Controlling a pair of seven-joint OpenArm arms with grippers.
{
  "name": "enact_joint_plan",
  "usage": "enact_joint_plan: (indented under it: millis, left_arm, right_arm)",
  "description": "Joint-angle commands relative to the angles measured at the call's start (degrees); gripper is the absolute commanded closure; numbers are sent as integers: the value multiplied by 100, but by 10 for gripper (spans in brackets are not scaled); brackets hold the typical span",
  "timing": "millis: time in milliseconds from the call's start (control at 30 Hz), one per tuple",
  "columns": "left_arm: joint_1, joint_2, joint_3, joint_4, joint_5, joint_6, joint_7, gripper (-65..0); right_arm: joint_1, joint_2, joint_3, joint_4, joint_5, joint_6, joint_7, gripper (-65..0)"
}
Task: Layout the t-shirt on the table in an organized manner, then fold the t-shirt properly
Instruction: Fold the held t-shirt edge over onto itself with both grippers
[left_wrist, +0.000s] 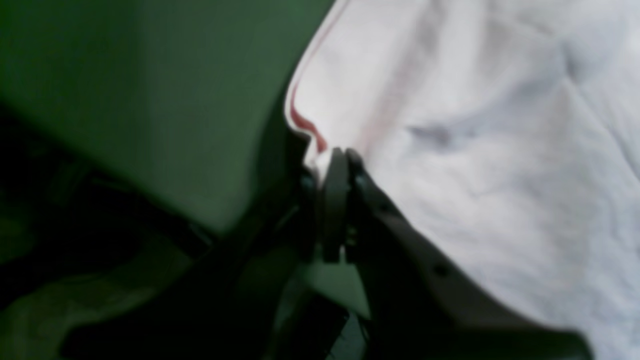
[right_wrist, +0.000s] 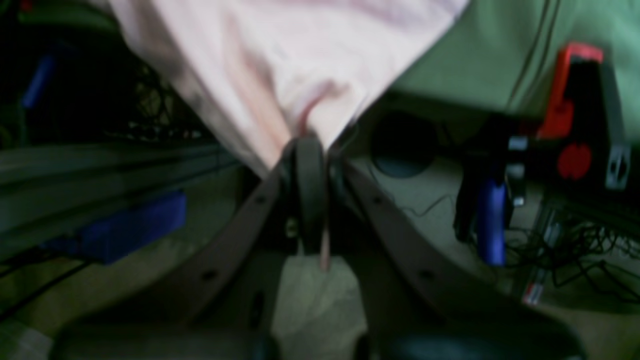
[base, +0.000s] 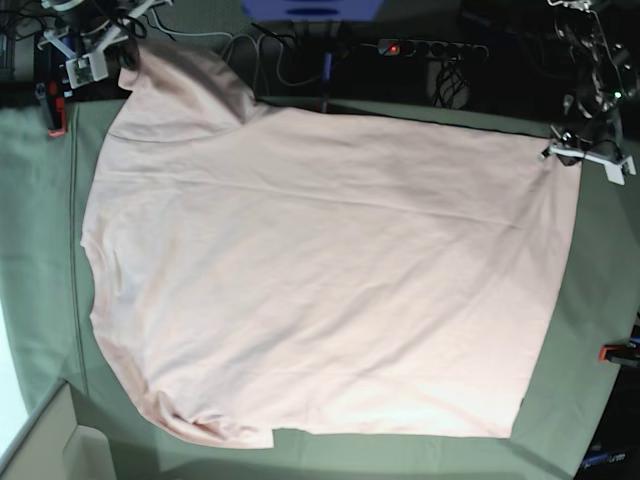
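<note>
Green-clothed desk (base: 30, 300), pink tee spread nearly flat across it, both far corners pinched.

So the t-shirt (base: 330, 280) lies plain side up, long axis running side to side across the desk. Left hand (left_wrist: 336, 159) is clamped on its hem edge at the far corner, right hand (right_wrist: 310, 142) clamped on the sleeve-end corner, near the red clamp (base: 55, 115). Both sit at the shirt's far edge, so my guess is the next pull goes toward the near side.
</note>
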Motion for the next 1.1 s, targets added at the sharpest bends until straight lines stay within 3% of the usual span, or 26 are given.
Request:
enact_joint_plan:
  millis: [0, 300, 600, 1067]
  left_arm:
    - [12, -104, -54, 69, -12, -35, -73, -2]
    - [92, -139, -107, 596, -12, -35, -73, -1]
    - [557, -96, -397, 1115, -12, -35, -64, -1]
    - [681, -87, -397, 1054, -12, -35, -73, -1]
  right_arm:
    - [-98, 20, 47, 82, 84, -1, 106, 0]
    - [201, 3, 108, 117, 101, -1, 106, 0]
    - [737, -120, 865, 134, 101, -1, 88, 0]
    - [711, -199, 873, 99, 84, -1, 70, 0]
